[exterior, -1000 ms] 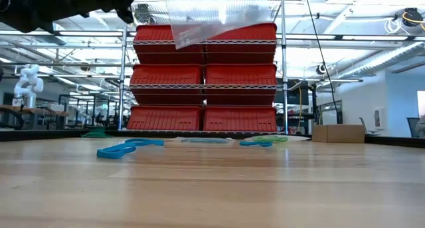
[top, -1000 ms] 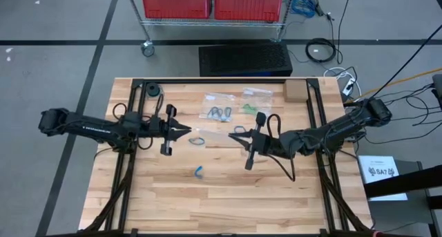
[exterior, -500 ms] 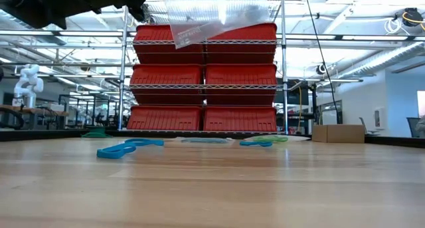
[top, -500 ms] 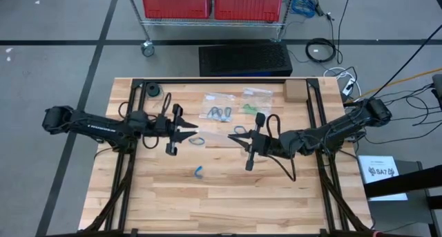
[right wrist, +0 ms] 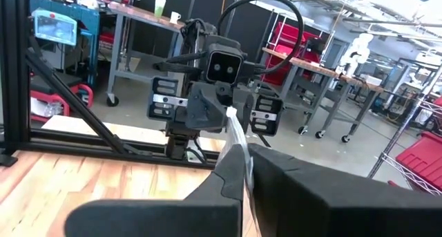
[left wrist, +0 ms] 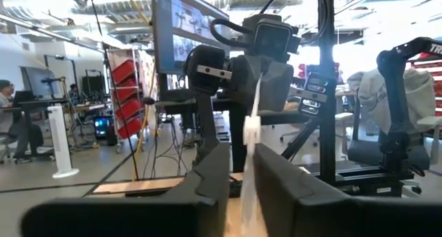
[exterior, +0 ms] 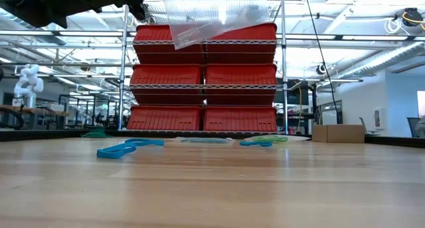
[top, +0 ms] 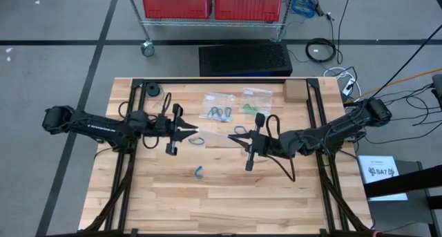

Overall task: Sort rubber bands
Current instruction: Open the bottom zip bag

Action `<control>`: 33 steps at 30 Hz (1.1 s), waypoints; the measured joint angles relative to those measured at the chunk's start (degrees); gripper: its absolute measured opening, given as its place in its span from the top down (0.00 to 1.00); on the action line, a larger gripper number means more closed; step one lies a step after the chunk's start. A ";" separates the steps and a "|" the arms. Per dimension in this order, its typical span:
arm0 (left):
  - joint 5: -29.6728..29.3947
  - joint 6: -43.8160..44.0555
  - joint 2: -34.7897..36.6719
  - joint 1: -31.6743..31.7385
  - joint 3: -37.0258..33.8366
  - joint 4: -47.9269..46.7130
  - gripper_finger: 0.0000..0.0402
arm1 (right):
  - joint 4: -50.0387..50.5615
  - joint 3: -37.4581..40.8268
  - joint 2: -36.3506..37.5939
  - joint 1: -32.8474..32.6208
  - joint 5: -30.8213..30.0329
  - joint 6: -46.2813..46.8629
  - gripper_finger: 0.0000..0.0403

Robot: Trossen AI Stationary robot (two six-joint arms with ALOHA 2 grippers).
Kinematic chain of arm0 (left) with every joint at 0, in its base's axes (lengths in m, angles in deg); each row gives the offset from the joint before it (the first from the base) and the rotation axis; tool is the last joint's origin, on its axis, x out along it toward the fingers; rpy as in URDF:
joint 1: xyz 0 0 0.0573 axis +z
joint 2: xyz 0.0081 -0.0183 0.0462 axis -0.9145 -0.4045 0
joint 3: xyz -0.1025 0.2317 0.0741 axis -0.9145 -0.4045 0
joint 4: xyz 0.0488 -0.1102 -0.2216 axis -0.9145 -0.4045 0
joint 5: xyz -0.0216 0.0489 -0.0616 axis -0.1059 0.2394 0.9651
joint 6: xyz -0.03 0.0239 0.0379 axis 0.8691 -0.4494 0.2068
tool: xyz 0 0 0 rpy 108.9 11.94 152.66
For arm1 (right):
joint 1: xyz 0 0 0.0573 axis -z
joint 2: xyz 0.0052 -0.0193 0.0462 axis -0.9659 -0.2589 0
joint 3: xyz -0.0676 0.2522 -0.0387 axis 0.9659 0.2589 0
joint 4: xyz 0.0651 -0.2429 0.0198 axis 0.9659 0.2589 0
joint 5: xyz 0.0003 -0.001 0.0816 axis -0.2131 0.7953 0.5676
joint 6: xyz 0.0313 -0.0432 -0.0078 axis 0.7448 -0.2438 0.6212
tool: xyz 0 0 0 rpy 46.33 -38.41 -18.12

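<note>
A clear plastic bag [top: 217, 136] hangs in the air between my two grippers; the low view shows it high over the table [exterior: 212, 15]. My right gripper [top: 238, 138] is shut on its right end. My left gripper [top: 193, 133] is at its left end, fingers a narrow gap apart with the bag's edge [left wrist: 253, 126] standing between them. One blue rubber band [top: 198, 171] lies flat on the wood nearer the near edge, and a blue and dark one [top: 198, 141] lies below the left gripper. In the low view, blue bands [exterior: 123, 149] rest on the table. My left gripper has a finger [left wrist: 210, 175] on each side of the bag's left edge, coming level from the table's left; whether they touch it I cannot tell. My right gripper pinches the bag's right edge [right wrist: 237, 126] between both fingers, level from the table's right. The bag is lifted clear and hangs below the hold.
Two more clear bags holding bands lie toward the far edge [top: 219, 113] [top: 255, 106]. A cardboard box [top: 295, 90] sits at the far right corner, a black roll [top: 152, 92] at the far left. Black frame rails [top: 314, 119] run along both sides. Bare wood stretches along the near half.
My left gripper has moved a little toward the table's right, up to the bag's left end. The bag and the right gripper have stayed where they were.
</note>
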 joint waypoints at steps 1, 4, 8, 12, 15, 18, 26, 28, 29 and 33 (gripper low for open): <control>-0.03 -0.02 0.00 0.00 0.00 -0.03 0.84 | 0.11 0.00 0.00 0.00 0.00 0.00 1.00; -0.58 -0.47 0.00 0.01 0.00 -0.32 0.96 | 1.16 0.00 -0.02 0.11 0.01 0.00 1.00; -0.78 -2.00 0.02 0.22 0.00 -0.83 0.98 | 3.77 0.00 -0.02 0.79 0.17 2.40 1.00; -1.24 -3.77 0.02 0.22 0.00 -4.02 0.99 | 8.31 0.00 0.06 1.94 0.13 7.86 0.97; -3.77 -6.19 0.07 0.22 0.00 -9.19 0.99 | 12.38 0.02 0.18 2.79 0.16 10.41 0.91; -6.84 -6.78 0.00 0.22 0.00 -14.43 0.99 | 14.20 0.02 0.24 3.64 0.17 11.40 0.83; -7.06 -7.66 0.04 0.22 0.00 -20.78 1.00 | 19.23 -3.28 -1.21 9.97 12.95 17.41 0.66; -7.04 -7.82 0.01 0.22 0.00 -22.03 1.00 | 19.47 -4.43 -3.19 11.72 16.52 17.68 0.66; -7.02 -8.06 0.00 0.22 0.00 -22.48 1.00 | 19.84 -5.17 -4.25 12.36 17.44 17.64 0.66; -6.95 -8.12 -0.03 0.22 -0.02 -23.74 1.00 | 21.90 -9.60 -9.77 14.18 18.37 16.48 0.68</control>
